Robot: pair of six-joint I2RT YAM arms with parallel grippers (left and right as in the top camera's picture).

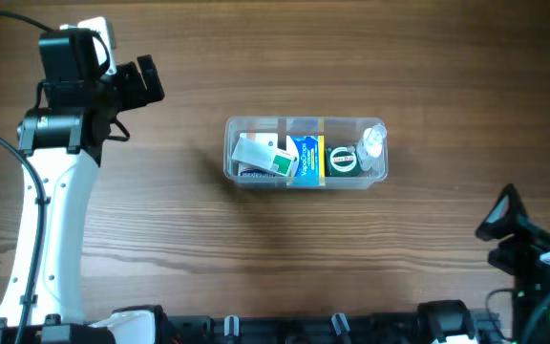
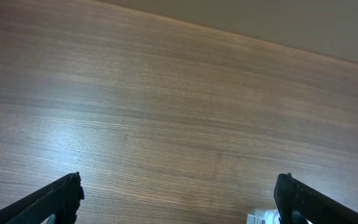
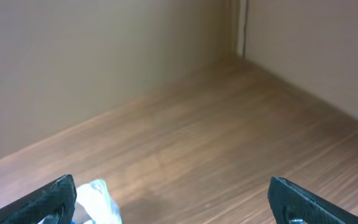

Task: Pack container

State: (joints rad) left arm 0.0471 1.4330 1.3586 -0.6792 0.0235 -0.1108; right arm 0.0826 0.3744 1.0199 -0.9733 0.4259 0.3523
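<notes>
The clear plastic container (image 1: 246, 125) stands at the middle of the wooden table. It holds a white box (image 1: 253, 152), a white and green box (image 1: 281, 162), a blue and yellow box (image 1: 308, 159), a dark green item (image 1: 341, 161) and a small clear bottle (image 1: 371, 143). My left gripper (image 1: 145, 79) is open and empty at the far left, well away from the container. My right gripper (image 1: 507, 218) is open and empty at the near right. A corner of the container (image 2: 261, 217) shows in the left wrist view, and the bottle (image 3: 98, 198) shows in the right wrist view.
The left arm's white link (image 1: 51, 220) runs down the left side with a black cable. A black rail (image 1: 304, 330) lies along the near edge. A wall and corner (image 3: 241, 31) stand beyond the table in the right wrist view.
</notes>
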